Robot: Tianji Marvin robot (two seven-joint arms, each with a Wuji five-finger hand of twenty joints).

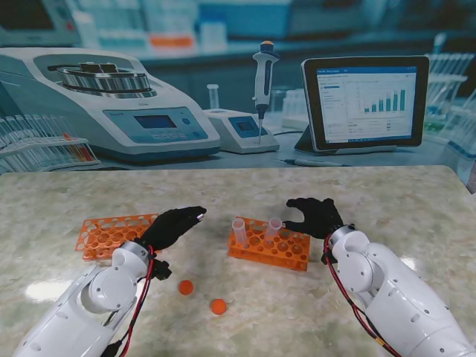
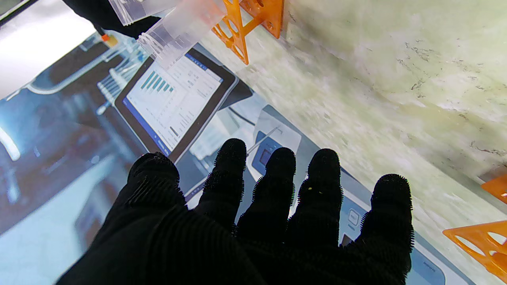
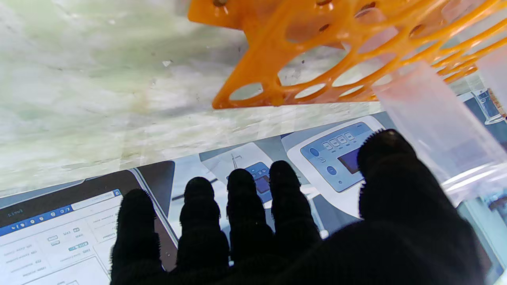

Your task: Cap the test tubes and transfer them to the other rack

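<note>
Your left hand [image 1: 172, 225] and right hand [image 1: 316, 216] both hover with fingers spread, holding nothing. Two uncapped test tubes [image 1: 240, 231] stand in the middle orange rack [image 1: 269, 249] beside your right hand; two orange caps [image 1: 218, 306] lie on the desk [image 1: 245, 193], nearer to you.

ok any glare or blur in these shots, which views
Stand view: bright glare patches on the table beside each arm; the lab backdrop looks soft. Left wrist view: the test tubes are near and blurred. Right wrist view: the tube and rack are out of focus.
</note>
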